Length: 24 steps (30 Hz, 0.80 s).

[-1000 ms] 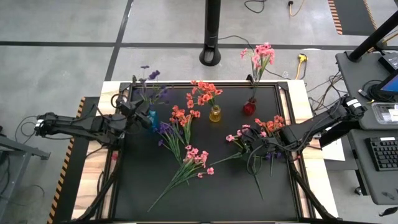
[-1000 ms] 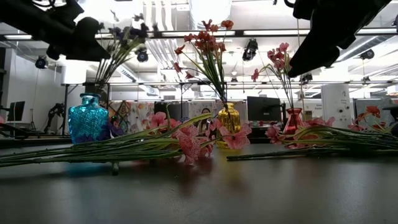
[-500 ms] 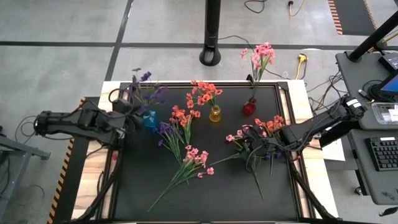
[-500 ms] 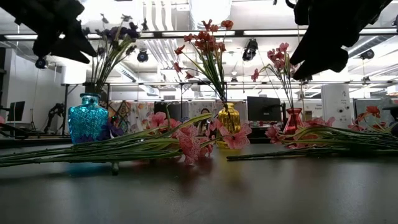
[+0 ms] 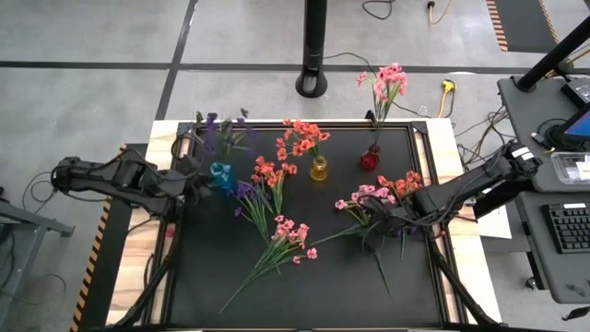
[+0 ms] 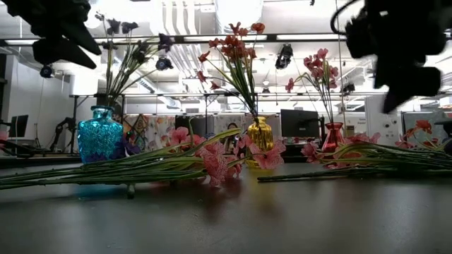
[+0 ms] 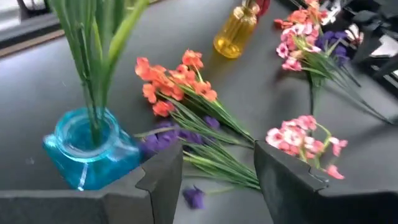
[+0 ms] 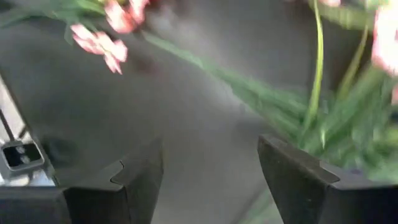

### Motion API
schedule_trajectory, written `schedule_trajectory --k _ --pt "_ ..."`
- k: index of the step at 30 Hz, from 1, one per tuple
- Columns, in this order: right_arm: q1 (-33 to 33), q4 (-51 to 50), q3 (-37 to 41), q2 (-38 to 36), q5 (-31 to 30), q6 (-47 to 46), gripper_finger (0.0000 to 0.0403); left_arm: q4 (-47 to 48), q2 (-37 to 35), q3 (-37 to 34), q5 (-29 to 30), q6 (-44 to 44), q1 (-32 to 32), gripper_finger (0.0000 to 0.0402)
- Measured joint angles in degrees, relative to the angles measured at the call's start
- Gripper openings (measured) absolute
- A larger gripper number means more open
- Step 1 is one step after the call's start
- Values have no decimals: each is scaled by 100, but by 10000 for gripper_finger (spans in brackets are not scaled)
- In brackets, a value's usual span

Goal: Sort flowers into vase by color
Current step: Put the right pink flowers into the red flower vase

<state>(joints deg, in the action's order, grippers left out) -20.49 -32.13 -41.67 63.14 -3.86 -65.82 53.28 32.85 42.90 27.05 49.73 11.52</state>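
Observation:
Three vases stand along the far side. The blue vase [image 5: 221,175] holds purple sprays [image 5: 221,131], the yellow vase [image 5: 319,169] orange-red ones [image 5: 300,136], and the red vase [image 5: 369,160] pink ones [image 5: 387,81]. Loose sprays lie flat on the black mat: purple [image 5: 244,192], orange-red [image 5: 269,171] and pink [image 5: 290,231] at the middle, and a mixed bundle [image 5: 378,198] on the right. My left gripper [image 5: 194,185] hangs open and empty just left of the blue vase [image 7: 90,149]. My right gripper [image 5: 384,219] is open over the mixed bundle's stems [image 8: 292,106].
Wooden strips border the mat [image 5: 304,295] on its left and right, and the mat's near half has free room. A black pole base [image 5: 313,83] stands on the floor beyond the far edge. A desk with a keyboard [image 5: 567,231] sits to the right of the table.
My left gripper has drawn back from the blue vase toward the table's left edge, and the purple sprays in that vase have swayed. My right gripper has come down toward the mixed bundle on the right.

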Motion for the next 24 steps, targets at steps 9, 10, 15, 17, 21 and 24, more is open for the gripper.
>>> schedule_trajectory --k 9,10,15,17,21,24 --pt "-106 -1457 -413 277 1040 -824 225 -67 434 72 -168 889 1086 180" --pt "-141 -1632 -508 299 1036 -878 224 -62 520 91 -168 1000 1207 180" --pt "-399 -2120 -872 429 952 -1083 223 -97 1078 291 88 1318 1798 180" --pt "-530 -2119 -907 521 858 -1171 224 -85 1324 398 184 1425 1991 180" --pt "-779 -2096 -864 843 837 -1289 226 -98 1801 685 320 1478 2269 180" --pt "-926 -2114 -807 1151 837 -1377 226 -77 2109 886 341 1486 2380 180"
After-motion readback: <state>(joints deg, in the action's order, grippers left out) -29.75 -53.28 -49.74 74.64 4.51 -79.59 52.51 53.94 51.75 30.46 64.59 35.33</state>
